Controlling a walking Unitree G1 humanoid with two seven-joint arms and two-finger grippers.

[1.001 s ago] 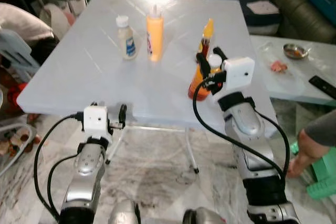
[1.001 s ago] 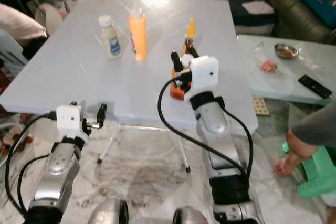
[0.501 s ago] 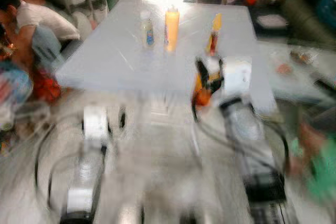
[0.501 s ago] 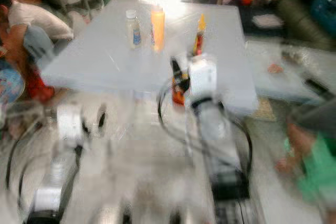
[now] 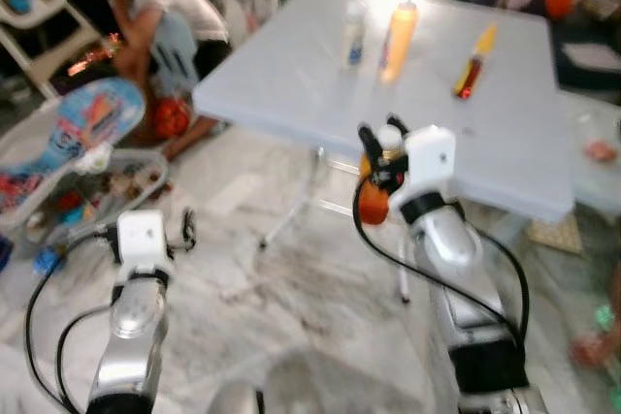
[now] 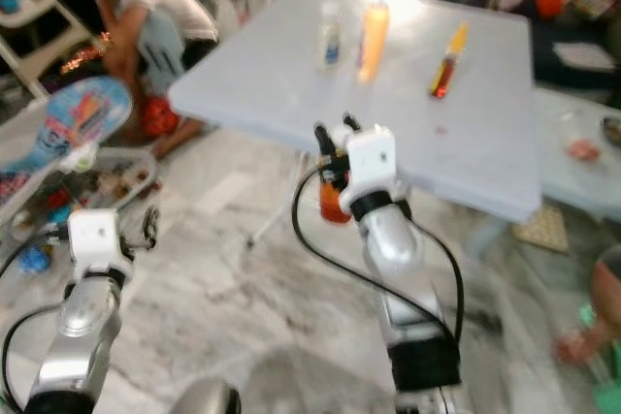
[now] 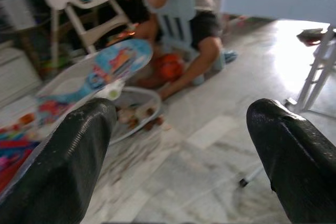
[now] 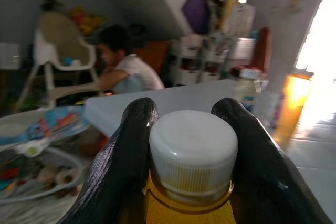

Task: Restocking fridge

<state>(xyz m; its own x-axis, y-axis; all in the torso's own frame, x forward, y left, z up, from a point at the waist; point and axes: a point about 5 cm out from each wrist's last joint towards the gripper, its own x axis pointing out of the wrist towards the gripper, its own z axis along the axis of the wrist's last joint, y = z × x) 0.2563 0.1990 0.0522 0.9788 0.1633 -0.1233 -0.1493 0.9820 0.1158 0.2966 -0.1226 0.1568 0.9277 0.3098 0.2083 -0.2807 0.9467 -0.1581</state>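
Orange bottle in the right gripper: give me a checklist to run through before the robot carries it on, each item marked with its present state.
1. Right gripper shut on the orange bottle, fingers either side of its neck: ok.
2. White cap seated on the bottle: ok.
3. Bottle off the white table, held out over the floor: ok.
4. Left gripper open and holding nothing: ok.
5. Path clear: not ok, a person crouches by the toys on the left.
6. Fridge location: cannot tell.

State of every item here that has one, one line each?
Right gripper: shut on orange bottle.
Orange bottle: capped, upright, lifted off the table.
Left gripper: open, holding nothing.
Red sauce bottle: lying on table.
Yellow bottle: standing on table.
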